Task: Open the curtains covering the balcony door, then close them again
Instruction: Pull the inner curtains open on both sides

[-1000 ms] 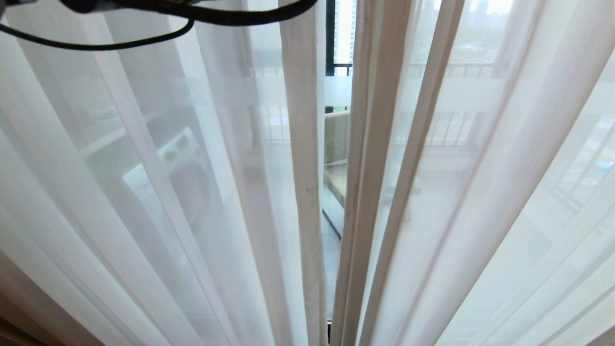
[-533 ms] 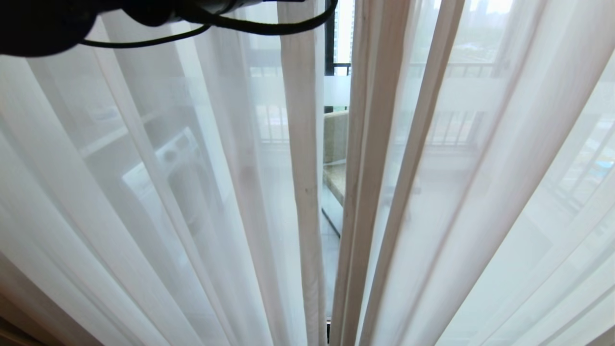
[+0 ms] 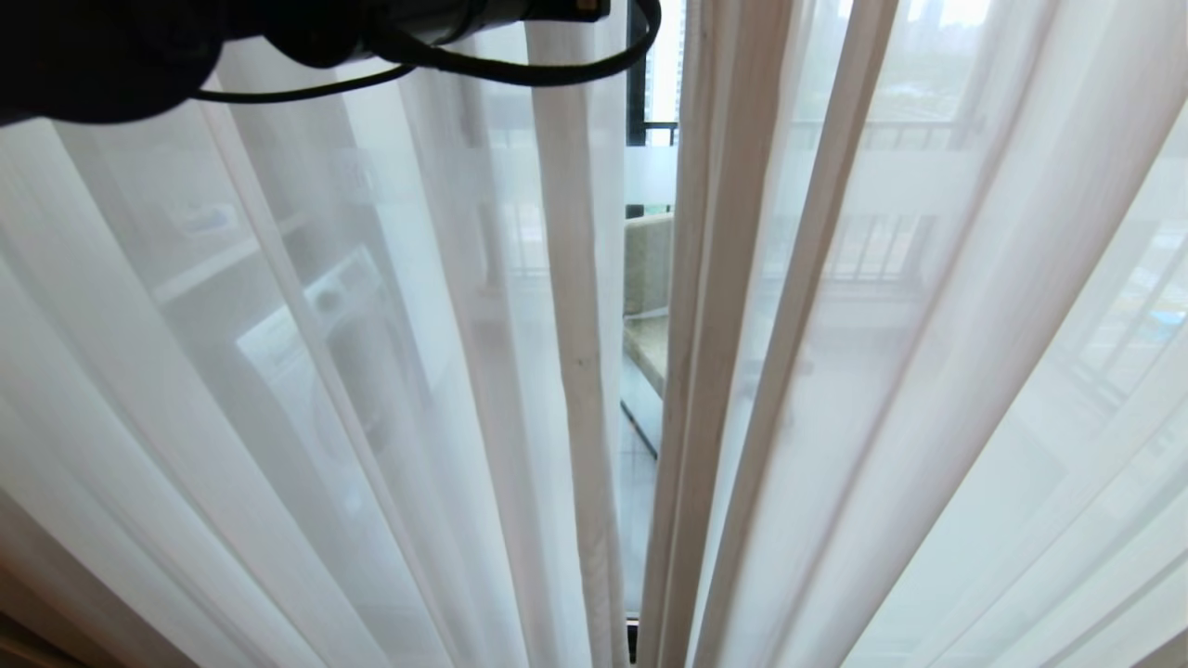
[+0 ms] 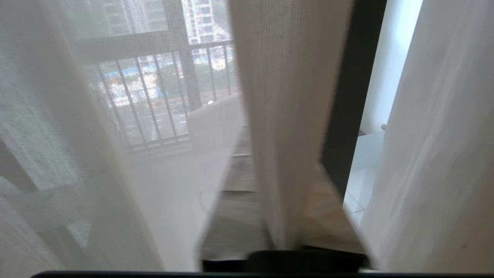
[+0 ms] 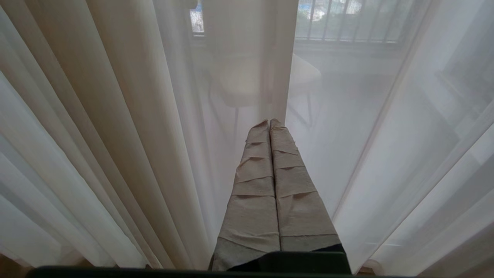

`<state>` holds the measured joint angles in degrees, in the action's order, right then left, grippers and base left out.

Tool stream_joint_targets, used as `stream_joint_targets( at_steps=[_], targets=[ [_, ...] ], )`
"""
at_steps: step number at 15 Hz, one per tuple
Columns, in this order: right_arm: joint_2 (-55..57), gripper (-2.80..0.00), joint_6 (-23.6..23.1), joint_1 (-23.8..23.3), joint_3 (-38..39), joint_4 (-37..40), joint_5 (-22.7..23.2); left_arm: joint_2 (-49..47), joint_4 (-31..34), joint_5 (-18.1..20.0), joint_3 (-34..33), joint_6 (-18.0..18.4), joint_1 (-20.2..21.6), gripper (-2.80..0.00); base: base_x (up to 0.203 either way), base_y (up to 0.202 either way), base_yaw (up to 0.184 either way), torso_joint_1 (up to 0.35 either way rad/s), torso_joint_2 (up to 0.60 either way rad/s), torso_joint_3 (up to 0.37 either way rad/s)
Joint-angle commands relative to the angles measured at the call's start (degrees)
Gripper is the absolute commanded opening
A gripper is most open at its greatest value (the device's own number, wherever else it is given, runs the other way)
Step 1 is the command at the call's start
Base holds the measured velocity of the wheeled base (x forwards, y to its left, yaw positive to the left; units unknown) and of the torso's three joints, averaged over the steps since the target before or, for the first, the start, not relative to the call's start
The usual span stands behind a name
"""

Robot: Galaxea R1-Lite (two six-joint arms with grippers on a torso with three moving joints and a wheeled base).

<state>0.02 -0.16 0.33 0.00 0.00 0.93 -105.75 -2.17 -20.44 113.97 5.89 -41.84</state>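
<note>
Sheers (image 3: 371, 371) almost shut, only narrow slit over balcony door (image 3: 637, 74). My left gripper (image 4: 281, 235) pinches left hem; opening pull and re-closing not yet done.

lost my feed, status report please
Left gripper shut on hemmed edge of thin white sheer curtains. Right gripper shut, empty, facing the sheers. Curtains nearly closed, narrow centre gap. Nothing in the way.
</note>
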Motion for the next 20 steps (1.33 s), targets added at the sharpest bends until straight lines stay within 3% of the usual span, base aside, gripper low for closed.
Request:
stream_joint_targets(
  at_steps=[1, 8, 15, 20],
  targets=[
    [0.0, -2.8, 0.0, 0.0, 0.0, 0.0, 0.0, 0.1, 0.0, -0.2, 0.0, 0.0, 0.0, -2.8, 0.0, 0.0, 0.0, 0.0, 0.0, 0.0],
    [0.0, -2.8, 0.0, 0.0, 0.0, 0.0, 0.0, 0.9, 0.0, -8.6, -0.6, 1.9, 0.9, -2.8, 0.0, 0.0, 0.0, 0.0, 0.0, 0.0],
    [0.0, -2.8, 0.0, 0.0, 0.0, 0.0, 0.0, 2.9, 0.0, -8.7, -0.8, 4.5, 8.3, -2.8, 0.0, 0.0, 0.0, 0.0, 0.0, 0.0],
    [0.0, -2.8, 0.0, 0.0, 0.0, 0.0, 0.0, 4.3, 0.0, -8.3, -1.0, 4.2, 16.6, -2.8, 0.0, 0.0, 0.0, 0.0, 0.0, 0.0]
  ],
)
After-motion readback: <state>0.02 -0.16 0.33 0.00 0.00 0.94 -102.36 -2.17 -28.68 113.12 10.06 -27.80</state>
